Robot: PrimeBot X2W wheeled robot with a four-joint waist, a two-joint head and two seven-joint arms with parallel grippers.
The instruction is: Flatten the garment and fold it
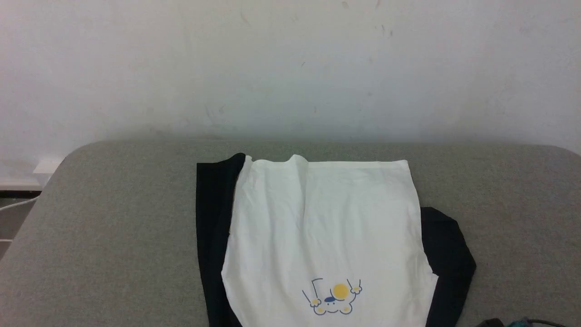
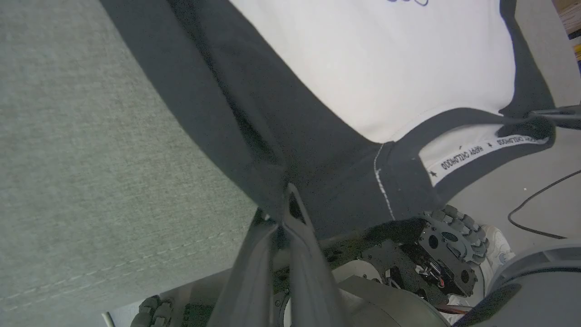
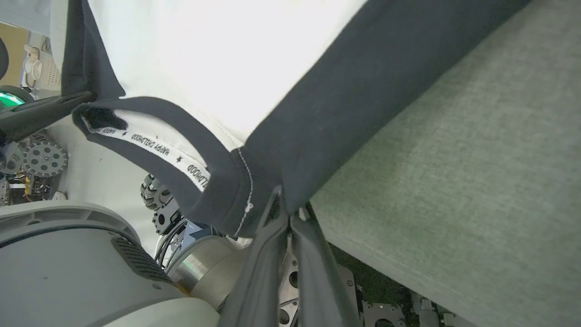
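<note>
The garment [image 1: 327, 227] lies on the grey table [image 1: 113, 218], its hem at the far end and its yellow and blue print [image 1: 333, 297] near me. A black sleeve shows along each side. The collar end hangs off the near table edge. My left gripper [image 2: 285, 204] is shut on the black shoulder fabric beside the neckband [image 2: 476, 154]. My right gripper [image 3: 283, 202] is shut on the other black shoulder, next to the lettered neckband [image 3: 154, 145]. The neckband is stretched between the two grippers.
A pale wall rises behind the table's far edge. Below the near edge are my base and its toothed wheels [image 2: 449, 236], and a dark cable [image 2: 535, 213] lies on the floor. Bare grey table surface [image 3: 476, 159] lies on both sides of the shirt.
</note>
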